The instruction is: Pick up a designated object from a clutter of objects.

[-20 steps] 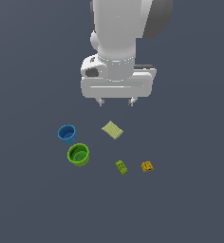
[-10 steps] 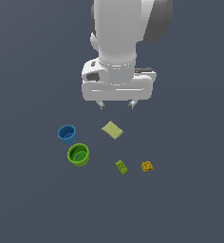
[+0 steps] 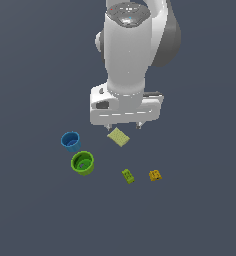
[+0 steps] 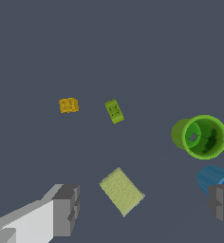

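Dark slate tabletop, bare but for sparse clutter. Claw (image 3: 123,125) spread wide, empty, above flat square (image 3: 119,136). Lime brick (image 3: 128,175) well apart from it, between green cup (image 3: 83,163) and orange brick (image 3: 155,175). Likely light, rigid; best pinched across flat sides. Ample room all round.

The lime-green brick (image 3: 128,175) is very small, with studs on its top face, and it lies flat on the dark grey floor, turned a little at an angle. In the wrist view the same lime-green brick (image 4: 114,111) shows as a short oblong piece. Just beside it, towards the exterior view's right, lies the orange-yellow brick (image 3: 155,175) of like size, not touching. The green cup (image 3: 83,162) and the blue cup (image 3: 70,141) stand upright, close together, towards the exterior view's left. The pale flat square (image 3: 119,136) lies apart from both bricks.
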`<state>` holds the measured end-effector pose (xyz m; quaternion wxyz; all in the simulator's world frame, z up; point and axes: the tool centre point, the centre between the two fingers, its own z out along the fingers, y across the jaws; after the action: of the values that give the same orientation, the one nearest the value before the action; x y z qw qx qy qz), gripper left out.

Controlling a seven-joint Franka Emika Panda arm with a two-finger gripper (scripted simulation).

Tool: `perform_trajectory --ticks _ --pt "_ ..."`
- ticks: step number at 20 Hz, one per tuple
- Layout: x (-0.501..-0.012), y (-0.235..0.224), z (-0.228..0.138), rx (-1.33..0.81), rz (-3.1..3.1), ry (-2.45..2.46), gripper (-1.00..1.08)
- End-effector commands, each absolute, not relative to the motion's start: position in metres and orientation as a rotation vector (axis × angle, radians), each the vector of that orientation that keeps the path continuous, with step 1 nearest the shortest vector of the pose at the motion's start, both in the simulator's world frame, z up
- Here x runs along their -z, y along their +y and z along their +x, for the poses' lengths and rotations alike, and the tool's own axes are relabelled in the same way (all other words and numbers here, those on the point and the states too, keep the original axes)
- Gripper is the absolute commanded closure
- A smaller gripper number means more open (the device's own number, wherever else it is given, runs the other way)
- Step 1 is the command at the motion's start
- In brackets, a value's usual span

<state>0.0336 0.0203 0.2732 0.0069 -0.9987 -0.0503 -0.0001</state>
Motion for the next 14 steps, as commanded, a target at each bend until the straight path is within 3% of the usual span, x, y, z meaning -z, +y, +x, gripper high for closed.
perform_trajectory --ticks 1,14 --pt "-0.256 0.022 0.044 -0.001 -3.124 -0.221 -0.92" --pt "-0.133 0.036 0.093 -0.001 -3.081 -0.624 -0.92"
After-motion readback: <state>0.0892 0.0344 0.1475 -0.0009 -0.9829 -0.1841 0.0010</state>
